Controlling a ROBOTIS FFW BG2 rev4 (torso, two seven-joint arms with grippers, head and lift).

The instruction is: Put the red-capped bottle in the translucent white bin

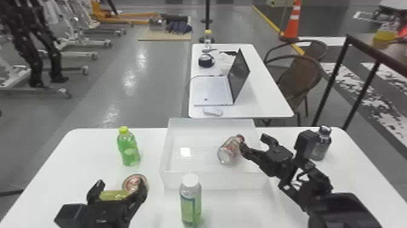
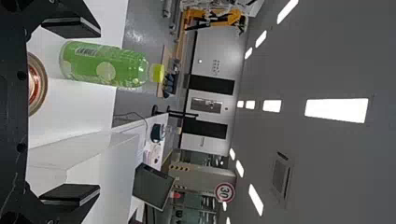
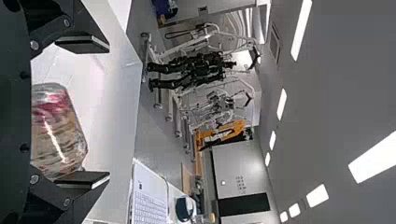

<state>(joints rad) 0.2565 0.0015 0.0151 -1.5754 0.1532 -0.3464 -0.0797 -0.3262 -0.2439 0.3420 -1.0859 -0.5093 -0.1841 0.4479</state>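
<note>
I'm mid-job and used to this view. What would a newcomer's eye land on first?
Probably the vivid green bottle with its yellow cap, upright on the left of the near table. Next, the red-capped bottle, tilted inside the translucent white bin beside the open right gripper. Beyond, the orange traffic cone stands out on the floor.

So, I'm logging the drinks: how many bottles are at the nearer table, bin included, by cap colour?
Red-capped bottle: 1
Yellow-capped bottle: 1
White-capped bottle: 1
Dark-capped bottle: 1
Total: 4
</note>
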